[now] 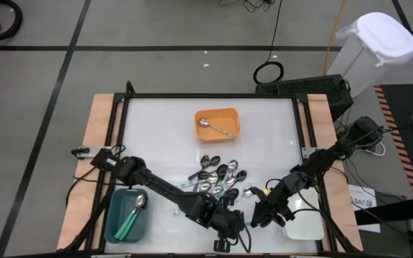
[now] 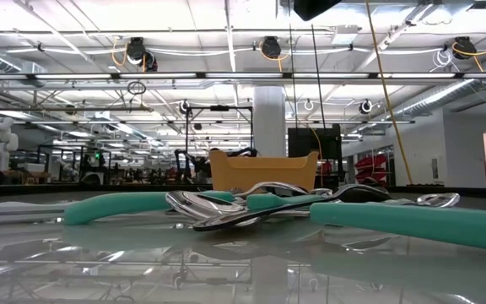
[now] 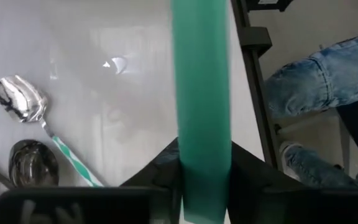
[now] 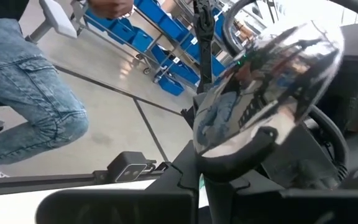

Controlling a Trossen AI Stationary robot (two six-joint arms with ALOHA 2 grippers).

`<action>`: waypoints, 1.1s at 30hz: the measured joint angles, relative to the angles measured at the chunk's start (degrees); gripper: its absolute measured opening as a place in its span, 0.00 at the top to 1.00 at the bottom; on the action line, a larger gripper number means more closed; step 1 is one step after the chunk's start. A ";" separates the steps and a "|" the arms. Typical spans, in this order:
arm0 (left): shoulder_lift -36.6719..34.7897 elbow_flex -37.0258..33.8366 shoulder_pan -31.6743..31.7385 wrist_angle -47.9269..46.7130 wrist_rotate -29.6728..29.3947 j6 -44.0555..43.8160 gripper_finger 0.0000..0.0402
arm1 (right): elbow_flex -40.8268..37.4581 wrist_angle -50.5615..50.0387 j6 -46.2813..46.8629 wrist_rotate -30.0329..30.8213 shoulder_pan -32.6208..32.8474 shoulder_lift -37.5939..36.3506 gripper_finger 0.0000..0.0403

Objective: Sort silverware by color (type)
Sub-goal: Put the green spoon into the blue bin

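Spoons: a loose heap lies near the middle of the table, toward its front edge — black ones, shiny silver ones and some with teal-green handles, overlapping one another.
Low view: teal handles and silver bowls lie crossed on the tabletop, with the orange tray standing behind them.
Orange tray: sits behind the heap and holds one silver spoon.
Teal tray: sits at the front left corner and holds at least two spoons with teal handles, their silver bowls pointing to the back.
White tray: sits at the front right, partly under the right arm.
Left gripper: raised well above the table, near its front edge, just in front of the heap. In its wrist view the fingers pinch a teal-green handle on both sides — the handle runs straight away from the camera.
Beside that handle: a silver spoon with a teal-striped handle and a black spoon bowl lie on the white tabletop.
Right gripper: near the front edge, just left of the white tray, closed on a shiny silver spoon whose bowl stands up in front of its camera.
Beyond the table: a person's legs in blue jeans, by the table frame.
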 joint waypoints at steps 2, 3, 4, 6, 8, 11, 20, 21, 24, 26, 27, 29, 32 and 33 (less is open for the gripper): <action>0.00 0.00 0.01 -0.22 -0.73 -0.80 0.81 | 0.00 -0.35 -0.01 0.02 0.00 -0.06 0.99; 0.00 0.00 0.11 -0.39 -0.89 -1.28 0.81 | 0.01 -0.43 -0.04 0.10 0.00 -0.06 0.99; 0.00 0.00 0.12 -0.73 -0.99 -1.63 0.81 | 0.02 -0.57 -0.04 0.31 0.00 -0.06 0.99; 0.00 0.00 0.12 -1.72 -1.52 -2.36 0.81 | 0.02 -0.85 0.33 0.51 -0.07 -0.06 0.99; 0.00 0.00 0.04 -2.41 -2.48 -3.25 0.81 | 0.02 -1.09 1.58 0.98 -0.07 -0.06 0.99; -0.09 0.02 -0.42 -4.32 -4.81 -5.39 0.81 | 0.02 -1.94 4.25 3.85 -0.07 -0.06 0.97; -0.36 4.18 -3.29 -17.37 -10.04 -13.70 0.81 | -0.02 -6.31 13.30 18.46 -0.07 0.06 0.78; -0.26 4.94 -3.74 -19.17 -11.01 -15.15 0.81 | -0.02 -6.86 14.07 20.72 -0.07 0.04 0.76; -0.72 5.24 -4.98 -21.87 -12.57 -19.59 0.81 | -0.02 -9.02 16.56 28.25 -0.04 0.04 0.71; -0.94 5.14 -5.94 -25.05 -13.01 -22.83 0.81 | -0.04 -9.75 18.62 32.32 -0.07 0.04 0.69; -0.98 5.14 -6.35 -25.98 -13.07 -24.51 0.81 | -0.02 -10.46 19.64 34.00 -0.07 0.00 0.68; -1.16 5.14 -7.36 -28.42 -13.80 -27.91 0.81 | -0.04 -12.25 20.77 36.76 -0.05 0.04 0.66; -1.16 5.14 -8.59 -32.42 -13.90 -32.00 0.81 | -0.03 -14.85 22.34 38.23 -0.05 -0.03 0.65; -1.16 5.14 -8.97 -33.86 -13.92 -33.39 0.81 | -0.04 -15.68 22.89 38.24 -0.06 -0.14 0.65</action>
